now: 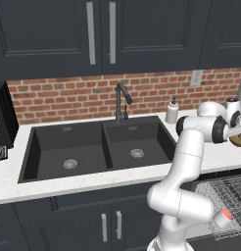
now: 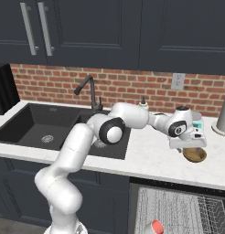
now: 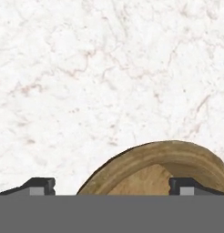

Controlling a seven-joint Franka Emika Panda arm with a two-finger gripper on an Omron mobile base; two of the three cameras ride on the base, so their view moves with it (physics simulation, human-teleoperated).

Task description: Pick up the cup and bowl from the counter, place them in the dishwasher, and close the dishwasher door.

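The bowl (image 2: 195,155), a shallow brown wooden one, sits on the white counter (image 2: 151,160) right of the sink. My gripper (image 2: 190,147) hangs directly over it, pointing down. In the hand view the fingertips (image 3: 38,185) stand wide apart, and the bowl (image 3: 164,166) has its rim curving between them; one tip is outside the rim, the other over its inside. The gripper (image 3: 113,186) is open and holds nothing. The cup (image 1: 226,214), with its red-orange rim showing, lies in the dishwasher's wire rack (image 1: 230,188), also seen as the cup (image 2: 154,227) in the rack (image 2: 187,210).
The black double sink (image 1: 98,147) with its faucet (image 1: 121,100) fills the counter's left. A white pump bottle (image 1: 172,112) stands right of the sink, by its back right corner. A tall grey vessel (image 2: 224,114) stands at the far right, close behind the bowl. A black appliance (image 1: 2,117) sits at the far left.
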